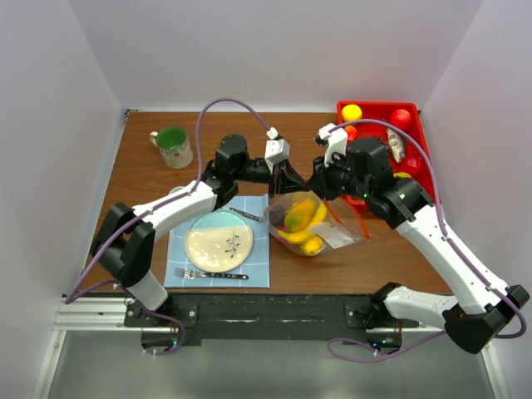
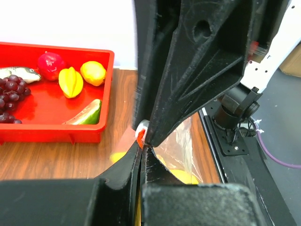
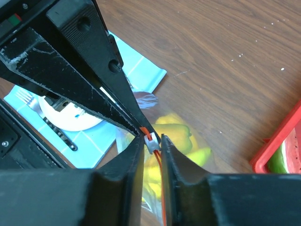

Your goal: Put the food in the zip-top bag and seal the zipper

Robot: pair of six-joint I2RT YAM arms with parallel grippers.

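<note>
The clear zip-top bag (image 1: 314,223) is held up over the middle of the table with yellow food (image 1: 302,218) inside. My left gripper (image 1: 288,184) is shut on the bag's mouth edge at the end of the pink-red zipper (image 2: 139,138). My right gripper (image 1: 319,186) meets it tip to tip and is shut on the small white slider (image 3: 151,141) of the zipper. In the right wrist view the yellow pieces (image 3: 178,134) show through the bag below the jaws. More food lies in the red tray (image 2: 56,132): purple grapes (image 2: 9,99), a red fruit (image 2: 51,65), a yellow starfruit (image 2: 70,81).
The red tray (image 1: 413,112) stands at the back right. A blue cloth (image 1: 259,266) with a plate (image 1: 219,241) and a fork (image 1: 208,273) lies left of the bag. A green mug (image 1: 173,147) stands at the back left.
</note>
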